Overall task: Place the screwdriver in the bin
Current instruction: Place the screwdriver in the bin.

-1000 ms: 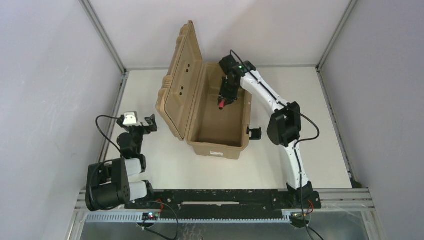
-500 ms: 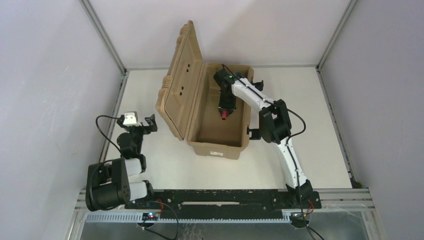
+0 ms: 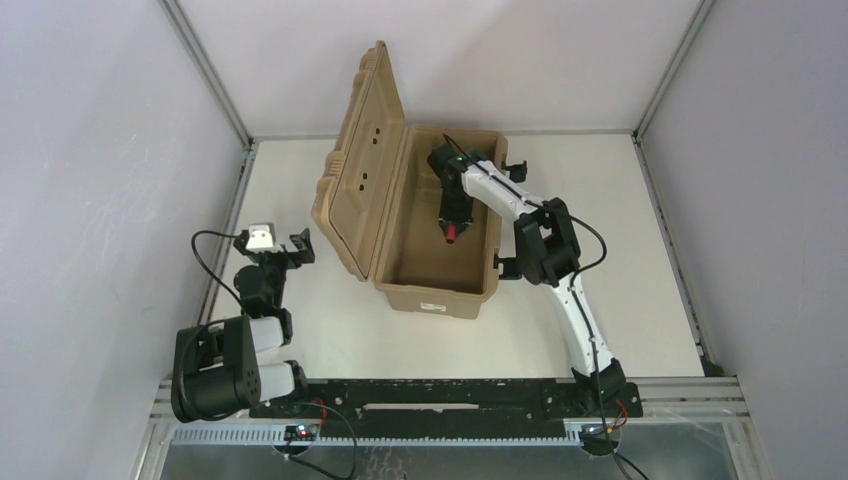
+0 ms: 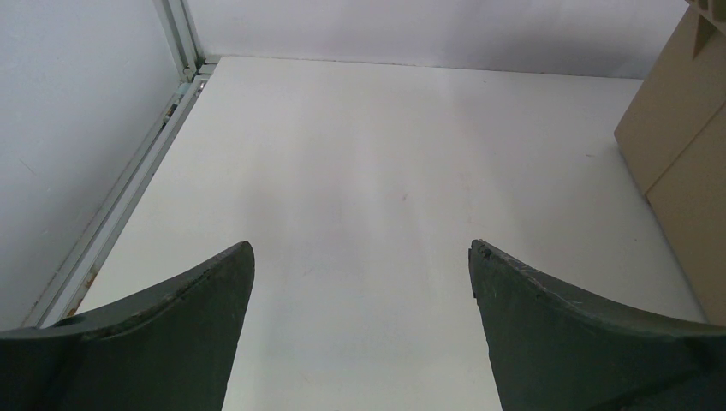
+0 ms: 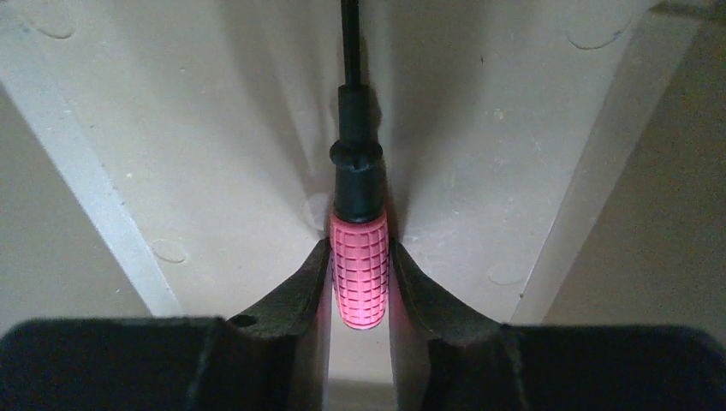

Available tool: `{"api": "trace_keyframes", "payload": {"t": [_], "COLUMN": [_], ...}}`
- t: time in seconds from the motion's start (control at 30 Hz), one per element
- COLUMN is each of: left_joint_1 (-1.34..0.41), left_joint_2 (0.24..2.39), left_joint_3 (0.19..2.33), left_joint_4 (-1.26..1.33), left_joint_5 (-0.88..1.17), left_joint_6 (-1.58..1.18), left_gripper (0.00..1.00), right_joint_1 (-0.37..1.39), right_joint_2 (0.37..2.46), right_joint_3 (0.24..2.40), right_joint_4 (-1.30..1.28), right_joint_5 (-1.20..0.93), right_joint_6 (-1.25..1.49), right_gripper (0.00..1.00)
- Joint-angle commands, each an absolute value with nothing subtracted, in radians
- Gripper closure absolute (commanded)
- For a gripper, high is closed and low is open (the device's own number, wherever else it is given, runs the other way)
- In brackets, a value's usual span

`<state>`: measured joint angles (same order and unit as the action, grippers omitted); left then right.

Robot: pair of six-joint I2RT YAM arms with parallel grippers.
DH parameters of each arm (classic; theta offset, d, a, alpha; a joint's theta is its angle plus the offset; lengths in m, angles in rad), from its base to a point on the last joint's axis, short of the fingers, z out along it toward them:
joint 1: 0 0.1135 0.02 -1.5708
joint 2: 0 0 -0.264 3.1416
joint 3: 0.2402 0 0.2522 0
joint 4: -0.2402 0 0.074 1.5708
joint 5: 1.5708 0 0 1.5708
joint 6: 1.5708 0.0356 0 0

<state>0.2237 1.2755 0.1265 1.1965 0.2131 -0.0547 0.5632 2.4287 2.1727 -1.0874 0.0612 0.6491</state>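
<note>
On white tabletop (image 3: 620, 250), grey walls (image 3: 100, 150) around: tan bin (image 3: 432, 295), lid (image 3: 365, 160) open.

Light is bright and even overhead, shadows soft — the right wrist view is dimmer, perhaps slightly blurred.

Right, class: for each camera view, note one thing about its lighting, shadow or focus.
Top external: even, soft light, only faint shadows beside the bin. Left wrist: bright table, left pincer dark and soft-edged. Right wrist: dim, warm inside the bin; the screwdriver handle glows pink, the right pincer nearly black.
</note>
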Motion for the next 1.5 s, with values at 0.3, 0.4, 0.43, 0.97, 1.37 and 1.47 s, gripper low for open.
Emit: {"api": "trace_keyframes", "payload": {"t": [0.3, 0.4, 0.43, 0.97, 1.37, 1.47], "left_joint_1": [0.225, 0.227, 0.229, 0.227, 0.226, 0.225], "left_joint_2": [1.270, 1.271, 1.270, 1.272, 1.273, 1.273], "left_joint_3": [0.111, 0.112, 0.112, 0.112, 0.112, 0.112], "left_joint_4": [1.238, 1.238, 1.238, 1.238, 1.241, 1.242], "left_joint_5": [0.219, 0.219, 0.219, 0.221, 0.219, 0.218], "left_joint_6": [-0.065, -0.066, -0.066, -0.067, -0.068, -0.066], "left_gripper": [0.00, 0.00, 0.00, 0.00, 0.00, 0.00], "right_joint_1": [0.546, 0.546, 0.546, 0.554, 0.549, 0.537], "right_joint_2": [2.451, 2.430, 2.421, 2.272, 2.154, 2.111], "right_joint_3": [2.176, 2.178, 2.179, 2.331, 2.439, 2.439], "right_joint_4": [-1.062, -1.062, -1.062, -1.073, -1.020, -0.999], "right_joint_5": [0.029, 0.026, 0.026, 0.056, 0.141, 0.167], "right_joint_6": [0.642, 0.638, 0.636, 0.552, 0.410, 0.352], "right_gripper": [0.60, 0.50, 0.48, 0.28, 0.00, 0.00]}}
